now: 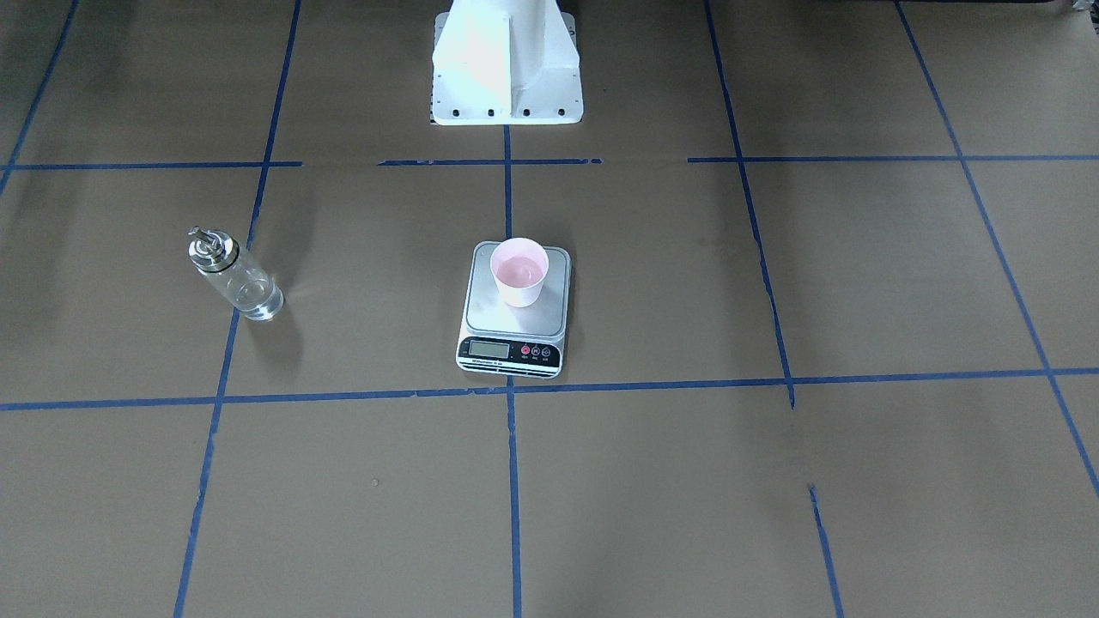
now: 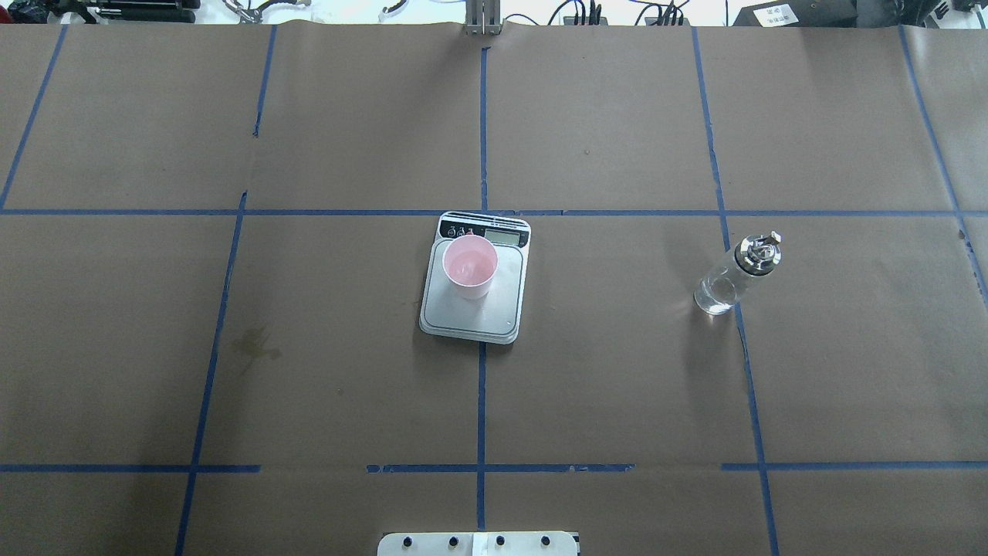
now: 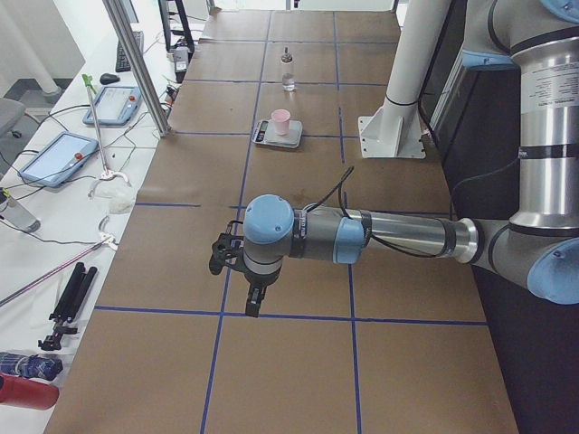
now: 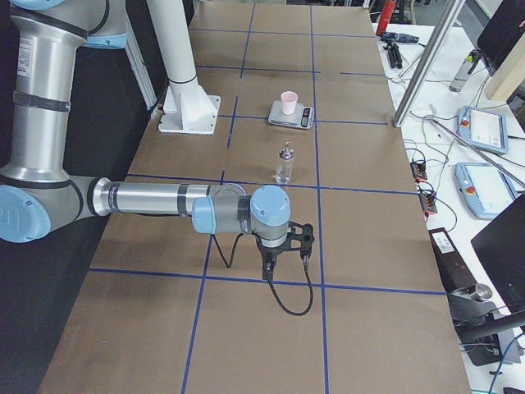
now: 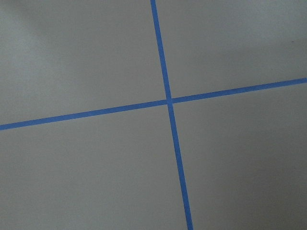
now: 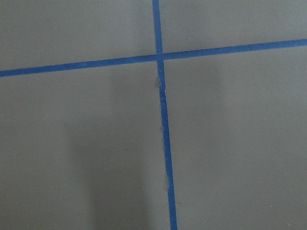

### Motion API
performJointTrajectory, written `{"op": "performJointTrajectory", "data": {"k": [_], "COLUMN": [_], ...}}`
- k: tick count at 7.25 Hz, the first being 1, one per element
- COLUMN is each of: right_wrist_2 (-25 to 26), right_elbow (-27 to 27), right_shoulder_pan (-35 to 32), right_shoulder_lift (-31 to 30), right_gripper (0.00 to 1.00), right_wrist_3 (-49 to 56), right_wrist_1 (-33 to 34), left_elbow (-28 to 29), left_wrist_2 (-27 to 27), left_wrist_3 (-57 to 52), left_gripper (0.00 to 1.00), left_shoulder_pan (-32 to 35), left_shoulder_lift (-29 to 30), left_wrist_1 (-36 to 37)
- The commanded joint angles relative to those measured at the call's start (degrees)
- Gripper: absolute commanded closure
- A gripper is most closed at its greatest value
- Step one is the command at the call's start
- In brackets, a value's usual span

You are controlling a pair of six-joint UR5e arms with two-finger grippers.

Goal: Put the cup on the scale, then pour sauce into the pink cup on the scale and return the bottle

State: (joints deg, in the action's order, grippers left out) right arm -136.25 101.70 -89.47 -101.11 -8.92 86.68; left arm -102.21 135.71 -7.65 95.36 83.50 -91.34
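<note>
There is one cup (image 1: 519, 271), one scale (image 1: 513, 330), one bottle (image 1: 233, 275) and two arms, each with one end effector.

The cup stands upright on the scale's steel platform, well inside its edges. The scale sits at the middle of the counter (image 1: 687, 481), on a line of blue tape (image 1: 513, 481) that runs out from the white pedestal (image 1: 506, 69). Its display (image 1: 488, 348) is at the end away from the robot, and the reading is too small to make out. The cup's inside is pink with a faint pale sheen. Whether any liquid lies in it cannot be told.

The bottle stands upright on the counter on the robot's right, well apart from the scale and close beside another tape line, with its metal pour-spout cap on. The sauce (image 1: 255, 298) shows through the glass as a clear liquid in the lower part of the bottle, but its level is hard to judge.

The left end effector (image 3: 251, 306) hangs above the counter near the robot's left end, over a crossing of tape lines and far from the scale. It carries nothing, and its finger spread cannot be told from this side view. The right end effector (image 4: 267, 271) hangs likewise near the robot's right end, short of the bottle and apart from it. It is also empty, and its spread cannot be told either. Both wrist views show only brown paper and crossed tape.
</note>
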Motion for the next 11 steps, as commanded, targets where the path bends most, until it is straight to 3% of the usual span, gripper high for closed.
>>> {"op": "performJointTrajectory", "data": {"k": [1, 2, 4, 11], "right_wrist_2": [2.2, 4.6, 4.7, 3.6], "right_elbow": [-1.1, -2.8, -5.2, -4.8], "right_shoulder_pan": [0.2, 0.1, 0.1, 0.2], "right_shoulder_lift": [1.9, 2.5, 2.2, 4.3], "right_gripper": [0.0, 0.0, 0.0, 0.0], "right_wrist_3": [0.0, 0.0, 0.0, 0.0], "right_wrist_1": [0.1, 0.0, -0.3, 0.2], "left_elbow": [-0.2, -0.3, -0.2, 3.5], "left_wrist_2": [0.0, 0.0, -0.1, -0.4], "left_wrist_3": [0.0, 0.0, 0.0, 0.0], "left_gripper": [0.0, 0.0, 0.0, 0.0], "left_shoulder_pan": [0.0, 0.0, -0.1, -5.9], "left_shoulder_lift": [0.0, 0.0, 0.0, -0.4], "left_wrist_1": [0.2, 0.2, 0.3, 0.4]}}
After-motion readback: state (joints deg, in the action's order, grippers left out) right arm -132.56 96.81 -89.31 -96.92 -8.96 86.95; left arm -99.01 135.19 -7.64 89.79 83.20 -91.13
